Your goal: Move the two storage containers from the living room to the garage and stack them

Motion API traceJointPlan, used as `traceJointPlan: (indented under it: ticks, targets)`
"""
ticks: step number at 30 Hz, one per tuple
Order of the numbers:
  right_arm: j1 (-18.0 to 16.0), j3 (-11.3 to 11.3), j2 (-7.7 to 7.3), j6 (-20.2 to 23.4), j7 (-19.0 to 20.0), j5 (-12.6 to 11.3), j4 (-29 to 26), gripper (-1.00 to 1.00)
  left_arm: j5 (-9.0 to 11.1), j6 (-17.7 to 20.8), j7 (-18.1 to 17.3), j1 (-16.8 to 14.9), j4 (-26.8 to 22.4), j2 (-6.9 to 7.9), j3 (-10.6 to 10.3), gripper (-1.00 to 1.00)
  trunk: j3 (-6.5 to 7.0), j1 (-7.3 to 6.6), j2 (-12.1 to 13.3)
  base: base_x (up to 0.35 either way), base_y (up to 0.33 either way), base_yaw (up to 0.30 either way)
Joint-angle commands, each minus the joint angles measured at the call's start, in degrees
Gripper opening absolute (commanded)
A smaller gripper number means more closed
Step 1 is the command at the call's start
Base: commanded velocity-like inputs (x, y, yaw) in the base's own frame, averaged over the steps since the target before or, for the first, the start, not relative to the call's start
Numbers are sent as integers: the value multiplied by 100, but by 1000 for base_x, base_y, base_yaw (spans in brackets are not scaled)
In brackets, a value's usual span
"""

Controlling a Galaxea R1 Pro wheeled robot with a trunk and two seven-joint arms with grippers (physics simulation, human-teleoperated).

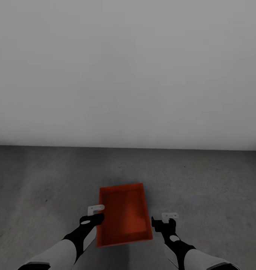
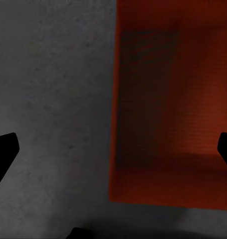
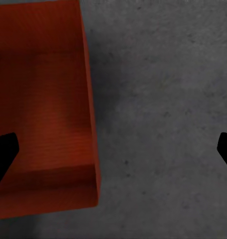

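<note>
An orange-red storage container rests flat on the dark grey concrete floor of the garage, just in front of me, with its long side pointing away. My left gripper hovers at the bin's left wall, open, and its wrist view looks down on the container with the left gripper spread over the bin's edge. At the right wall my right gripper is open too. Its wrist view has the container to one side and the right gripper over bare concrete. Neither holds anything.
A plain white-grey wall rises about a bin's length or two beyond the container. Concrete floor stretches left and right of the bin.
</note>
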Motion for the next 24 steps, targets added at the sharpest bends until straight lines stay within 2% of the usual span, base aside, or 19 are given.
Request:
traceJointPlan:
  ticks: [1, 24]
  targets:
    - [-3, 51, 1, -20, -14, -58, 6, 100, 48, -7, 11, -1, -2, -2, 3, 100, 15, -23, 39, 0, 0, 0]
    - [-3, 51, 1, -20, -14, -58, 6, 100, 48, -5, 11, -2, -9, -2, 3, 100, 428, -528, 962, 0, 0, 0]
